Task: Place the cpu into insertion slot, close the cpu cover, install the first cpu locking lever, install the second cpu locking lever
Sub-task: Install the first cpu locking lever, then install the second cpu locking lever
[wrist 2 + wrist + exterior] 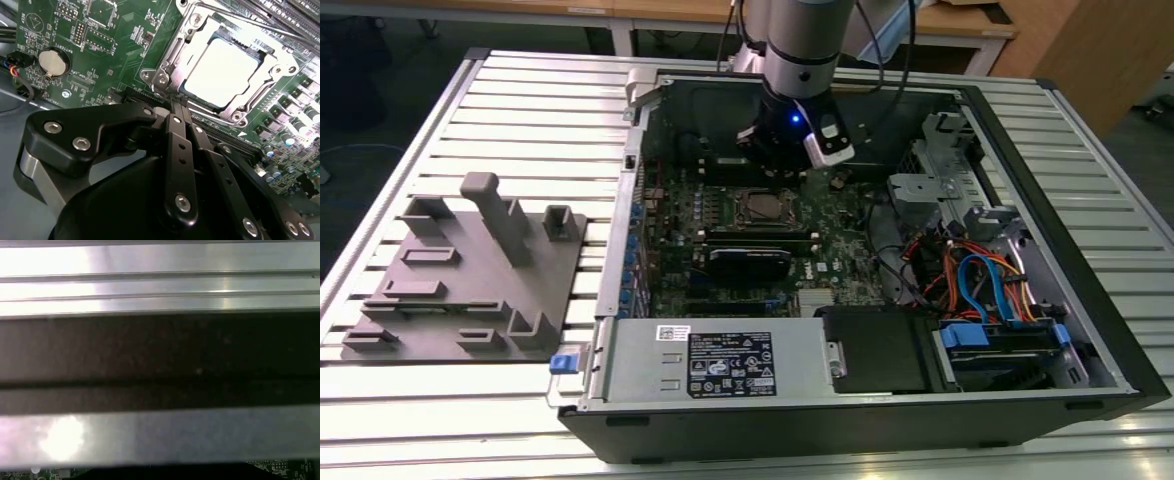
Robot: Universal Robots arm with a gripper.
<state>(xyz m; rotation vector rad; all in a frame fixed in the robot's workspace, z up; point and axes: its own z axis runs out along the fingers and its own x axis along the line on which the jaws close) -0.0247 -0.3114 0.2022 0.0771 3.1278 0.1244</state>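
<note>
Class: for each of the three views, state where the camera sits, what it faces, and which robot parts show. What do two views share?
Exterior view: off the arm, above the open computer case; arm and hand show.
Second wrist view: on the arm, facing the cpu under its cover; hand shows.
First wrist view: on the arm, facing metal slats.
Shared: exterior and second wrist views show the green motherboard.

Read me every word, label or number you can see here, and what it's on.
Black label on the silver box: print too small to read.
White sticker beside it: too small to read.
Motherboard: white lettering, too fine to read.
cpu: top washed out by glare, nothing legible.
</note>
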